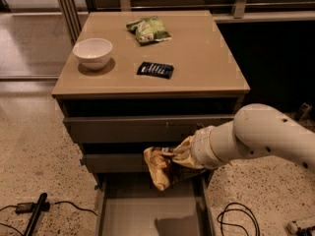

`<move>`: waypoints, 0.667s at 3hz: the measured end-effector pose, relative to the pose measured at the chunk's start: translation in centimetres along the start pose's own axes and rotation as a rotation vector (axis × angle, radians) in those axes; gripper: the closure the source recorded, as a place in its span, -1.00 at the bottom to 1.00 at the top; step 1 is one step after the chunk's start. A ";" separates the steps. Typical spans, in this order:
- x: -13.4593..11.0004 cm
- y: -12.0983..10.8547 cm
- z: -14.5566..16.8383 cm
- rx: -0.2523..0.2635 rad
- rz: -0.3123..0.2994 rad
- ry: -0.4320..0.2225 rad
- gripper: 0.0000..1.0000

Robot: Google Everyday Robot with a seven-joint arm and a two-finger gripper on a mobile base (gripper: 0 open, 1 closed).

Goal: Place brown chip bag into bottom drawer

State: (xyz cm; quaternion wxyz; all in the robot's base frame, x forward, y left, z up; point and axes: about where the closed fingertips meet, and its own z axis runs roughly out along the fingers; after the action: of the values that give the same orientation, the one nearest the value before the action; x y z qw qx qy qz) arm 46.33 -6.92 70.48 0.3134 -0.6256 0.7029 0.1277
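Note:
The brown chip bag (160, 167) hangs crumpled, dark brown with pale yellow ends, in front of the cabinet's middle drawer front. My gripper (172, 155) is shut on its upper right part, with the white arm reaching in from the right. The bag hangs above the back of the bottom drawer (142, 215), which is pulled out, its flat grey floor bare and its front end cut off by the picture's lower edge.
On the cabinet top (206, 73) lie a white bowl (92, 53), a green bag (148, 29) and a small dark blue packet (155, 70). Two drawers (123, 128) above are pushed in. Cables (238, 218) and a black tool (34, 211) lie on the speckled floor.

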 end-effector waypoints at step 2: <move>0.8 4.4 0.9 -0.055 0.054 -0.031 1.00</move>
State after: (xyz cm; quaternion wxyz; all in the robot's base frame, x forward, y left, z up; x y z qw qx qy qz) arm 42.29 -6.26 68.38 0.3034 -0.6127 0.7108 0.1652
